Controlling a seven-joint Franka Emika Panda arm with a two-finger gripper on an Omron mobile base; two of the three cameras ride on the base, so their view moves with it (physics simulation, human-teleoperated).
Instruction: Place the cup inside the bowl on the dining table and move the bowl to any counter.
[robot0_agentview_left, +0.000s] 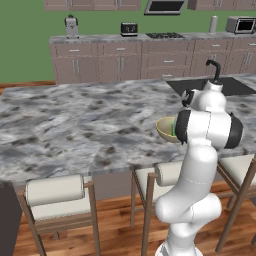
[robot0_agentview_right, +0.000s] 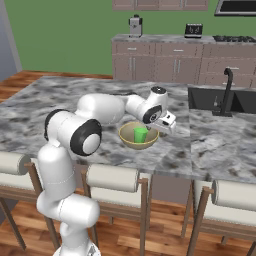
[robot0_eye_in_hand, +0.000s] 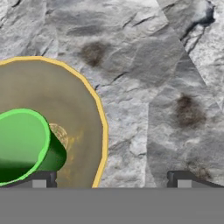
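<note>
Marble dining table (robot0_agentview_right: 60, 100): cup (robot0_agentview_right: 140, 134) in bowl (robot0_agentview_right: 138, 136); claw (robot0_agentview_right: 169, 123) seemingly empty.

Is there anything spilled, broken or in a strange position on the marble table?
Nothing stands out. The green cup stands upright inside the bowl, which sits level on the dining table. No spill or damage is visible. The open pincer hovers beside the bowl's rim.
</note>
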